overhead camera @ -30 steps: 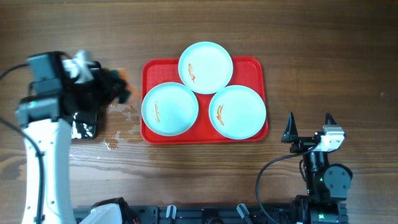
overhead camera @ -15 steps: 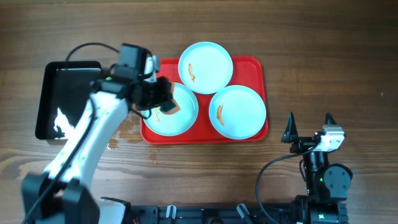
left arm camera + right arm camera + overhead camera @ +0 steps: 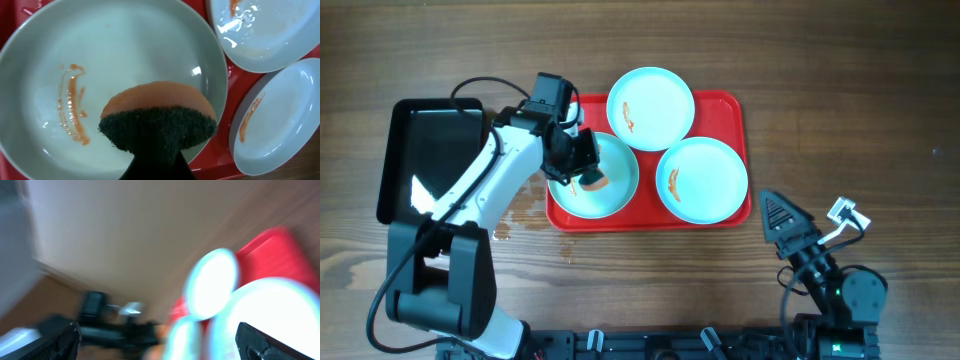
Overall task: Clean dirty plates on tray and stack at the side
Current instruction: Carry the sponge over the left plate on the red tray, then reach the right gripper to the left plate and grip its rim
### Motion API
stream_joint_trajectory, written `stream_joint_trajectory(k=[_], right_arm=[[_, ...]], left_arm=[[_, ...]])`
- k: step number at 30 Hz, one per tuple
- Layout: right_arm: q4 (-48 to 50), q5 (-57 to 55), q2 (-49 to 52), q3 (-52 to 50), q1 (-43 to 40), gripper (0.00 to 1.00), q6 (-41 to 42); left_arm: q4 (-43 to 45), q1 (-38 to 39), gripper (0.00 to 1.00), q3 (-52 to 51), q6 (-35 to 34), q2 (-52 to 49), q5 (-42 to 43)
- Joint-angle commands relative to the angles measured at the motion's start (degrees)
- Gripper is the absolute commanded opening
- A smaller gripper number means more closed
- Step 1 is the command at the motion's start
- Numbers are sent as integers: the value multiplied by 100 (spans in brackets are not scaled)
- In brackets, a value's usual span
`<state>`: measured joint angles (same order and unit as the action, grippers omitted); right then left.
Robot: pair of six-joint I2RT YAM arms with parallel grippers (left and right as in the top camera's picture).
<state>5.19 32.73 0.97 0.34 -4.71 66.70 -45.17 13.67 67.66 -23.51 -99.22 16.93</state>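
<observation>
The left hand (image 3: 578,170) pinches an orange-and-dark-green sponge (image 3: 157,120) over a smeared pale-blue round plate (image 3: 125,55) on the red rectangular plastic tray (image 3: 725,105). The right hand (image 3: 785,225), fingers spread, hovers above the wooden bench (image 3: 860,100).

light: even, bright | glare: wet plates (image 3: 260,30) | blur: right wrist view heavily smeared | overhead: sharp

three plates (image 3: 651,108) on tray (image 3: 730,108) | bin (image 3: 420,140) left of tray | sponge (image 3: 157,120) over left plate (image 3: 125,55) (contact unclear)

pale plates (image 3: 270,312) on the red tray (image 3: 267,247) (all heavily blurred)
</observation>
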Motion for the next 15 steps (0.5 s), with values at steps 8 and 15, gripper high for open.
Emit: stream_joint_trajectory(k=[8,15], right_arm=[[485,614,855,1523,-28,99,531],[-3058,1567,4651,4999,81,100,-3377]], left_arm=[[-7,-46,4,-39,-96,-15,-55],[44,-46,4,-39,-98,-17,-140]])
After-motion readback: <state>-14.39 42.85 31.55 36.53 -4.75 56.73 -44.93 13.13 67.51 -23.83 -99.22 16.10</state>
